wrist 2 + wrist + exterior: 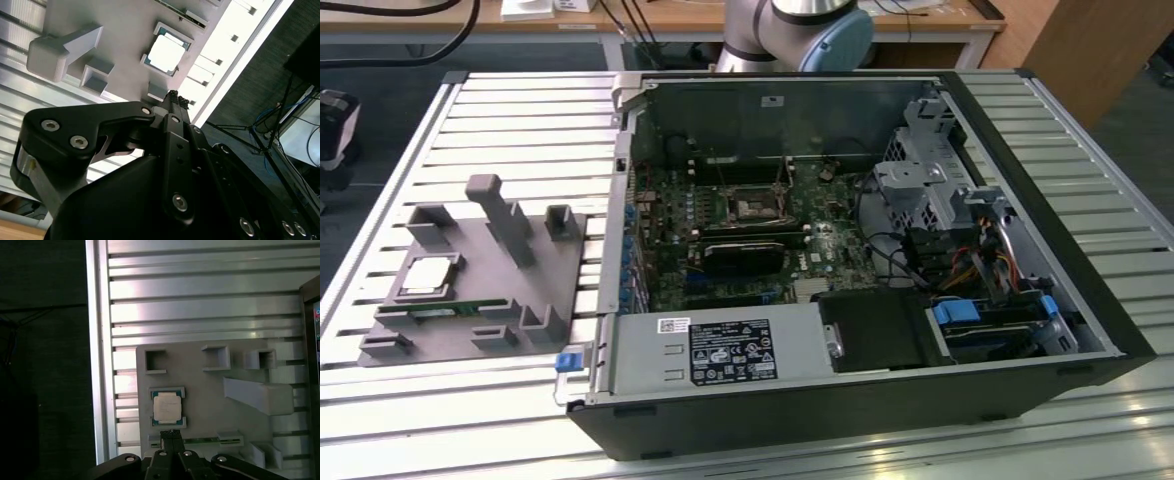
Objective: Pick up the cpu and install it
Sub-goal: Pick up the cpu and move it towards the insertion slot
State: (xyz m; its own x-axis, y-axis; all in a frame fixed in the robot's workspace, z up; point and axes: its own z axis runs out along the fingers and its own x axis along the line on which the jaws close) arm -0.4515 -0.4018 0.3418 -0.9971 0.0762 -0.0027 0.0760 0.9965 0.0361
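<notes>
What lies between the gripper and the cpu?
In the first wrist view, only the raised gray lip of the holder tray separates the gripper from the cpu.

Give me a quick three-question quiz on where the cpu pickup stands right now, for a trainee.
1. True or false: the gripper is gripping the cpu.
2. The cpu lies: A) in the grey tray; B) in the motherboard socket; C) on the floor.
3. Fill in: the gripper's fingers are ___ (open or shut).
Key: 1 false; 2 A; 3 shut.
</notes>
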